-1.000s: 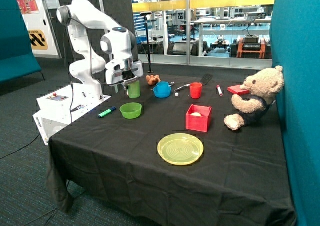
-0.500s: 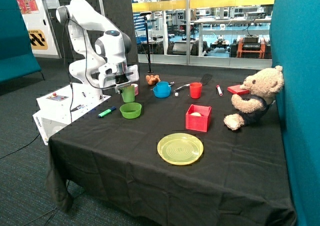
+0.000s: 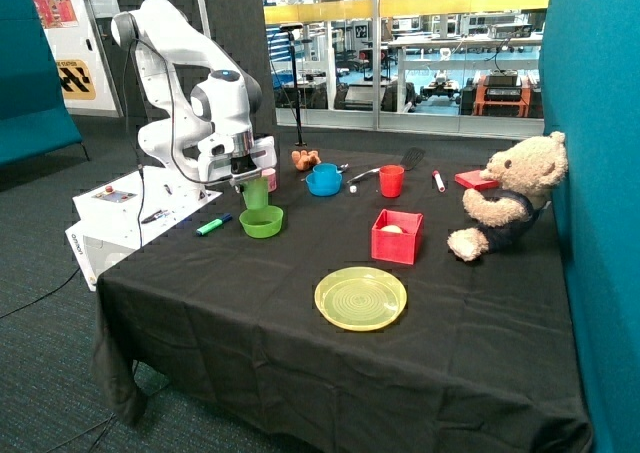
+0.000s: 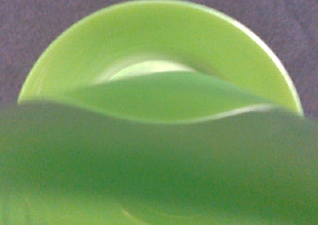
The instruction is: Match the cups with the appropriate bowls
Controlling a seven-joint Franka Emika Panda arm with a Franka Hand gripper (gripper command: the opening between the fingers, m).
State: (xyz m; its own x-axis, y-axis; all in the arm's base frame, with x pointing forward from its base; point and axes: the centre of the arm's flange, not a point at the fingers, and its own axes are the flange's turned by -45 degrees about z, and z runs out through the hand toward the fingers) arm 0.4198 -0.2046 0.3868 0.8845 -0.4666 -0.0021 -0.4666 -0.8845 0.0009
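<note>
My gripper (image 3: pixel 250 179) is shut on the green cup (image 3: pixel 256 193) and holds it upright just above the green bowl (image 3: pixel 261 221), near the table's edge by the robot base. In the wrist view the green cup (image 4: pixel 159 165) fills the near part of the picture, with the green bowl (image 4: pixel 164 41) right beyond it on the black cloth. The blue bowl (image 3: pixel 323 184) sits further back on the table, and the blue cup (image 3: pixel 326 171) seems to stand in it.
A red cup (image 3: pixel 391 181) stands beside the blue bowl. A red square box (image 3: pixel 397 236) and a yellow plate (image 3: pixel 361 298) lie mid-table. A teddy bear (image 3: pixel 510 195) sits at the far side. A green marker (image 3: pixel 213 225) lies beside the green bowl.
My gripper has carried the green cup from further back toward the table's edge and lowered it, so it now hangs right over the green bowl.
</note>
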